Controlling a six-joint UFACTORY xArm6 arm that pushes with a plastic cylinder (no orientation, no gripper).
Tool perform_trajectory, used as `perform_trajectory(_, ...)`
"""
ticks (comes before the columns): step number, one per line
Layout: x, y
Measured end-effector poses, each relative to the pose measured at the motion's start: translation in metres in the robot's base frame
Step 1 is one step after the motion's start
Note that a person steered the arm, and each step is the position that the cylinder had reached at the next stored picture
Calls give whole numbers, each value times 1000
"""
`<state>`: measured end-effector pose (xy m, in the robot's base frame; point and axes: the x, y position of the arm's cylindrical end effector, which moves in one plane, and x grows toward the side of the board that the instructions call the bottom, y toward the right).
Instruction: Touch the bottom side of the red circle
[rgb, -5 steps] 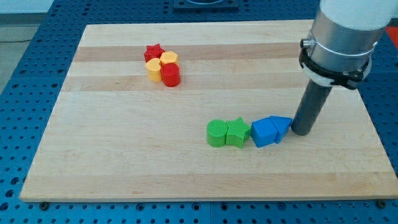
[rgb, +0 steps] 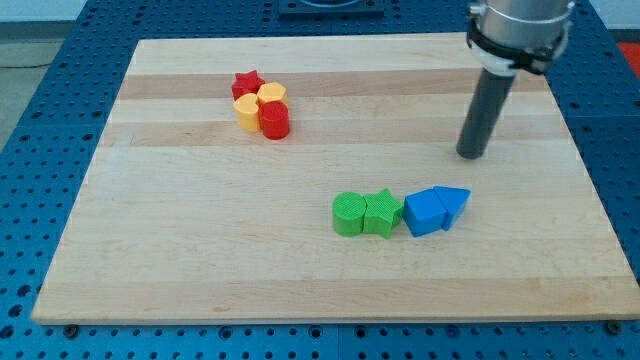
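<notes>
The red circle (rgb: 275, 120) stands at the view's upper left in a tight cluster with a red star (rgb: 246, 82) above it and two yellow blocks (rgb: 257, 104) beside it. My tip (rgb: 470, 155) rests on the board far to the view's right of the red circle and slightly lower. It touches no block. It stands above the blue blocks, apart from them.
A row of blocks lies in the lower middle: a green circle (rgb: 348, 214), a green star (rgb: 380, 212), a blue block (rgb: 424, 212) and a blue triangle (rgb: 453, 203). The wooden board (rgb: 200, 250) sits on a blue perforated table.
My tip has moved towards the view's top and slightly left, away from the blue triangle it stood beside. The blocks have not moved.
</notes>
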<state>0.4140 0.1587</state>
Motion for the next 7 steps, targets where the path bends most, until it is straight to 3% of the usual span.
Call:
perform_trajectory(1,-27,-22)
perform_trajectory(3,-40,-93)
perform_trajectory(7,-7,-273)
